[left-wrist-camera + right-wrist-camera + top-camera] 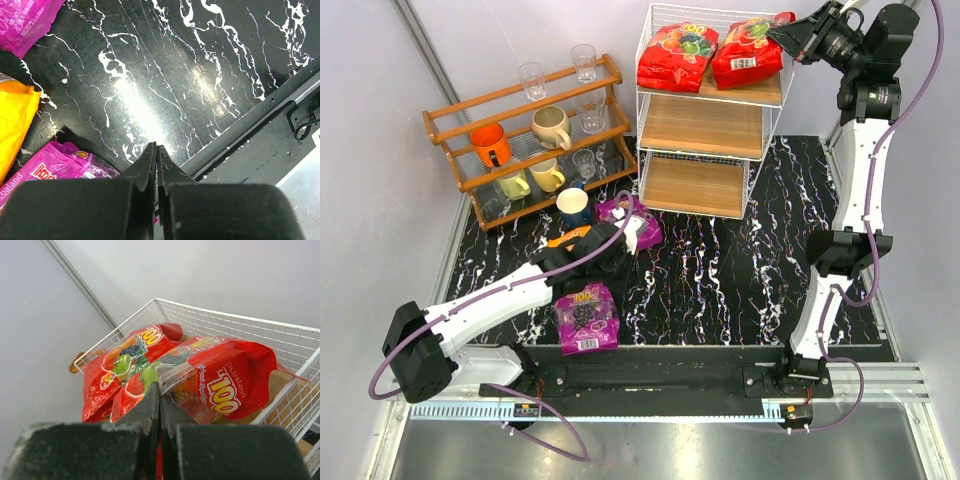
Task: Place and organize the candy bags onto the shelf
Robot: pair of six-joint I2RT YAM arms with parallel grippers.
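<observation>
The white wire shelf [700, 125] stands at the back; its top basket rim [225, 320] shows in the right wrist view. Two red candy bags lie on its top tier, one left [677, 55] [107, 370], one right [748, 52] [235, 375]. My right gripper [788, 32] [159, 385] is shut on the right red bag's corner. My left gripper [620, 243] [156, 146] is shut on nothing near a purple bag [632, 222] [55, 165], above the table. An orange bag [570, 240] [15, 120] lies beside it. Another purple bag [586, 318] [25, 20] lies nearer the front.
A low brown wooden rack [510, 95] of mugs and glasses stands at the back left. A blue mug [573, 205] sits on the black marbled table [720, 270] in front of it. The table's front rail [260, 117] runs near my left gripper.
</observation>
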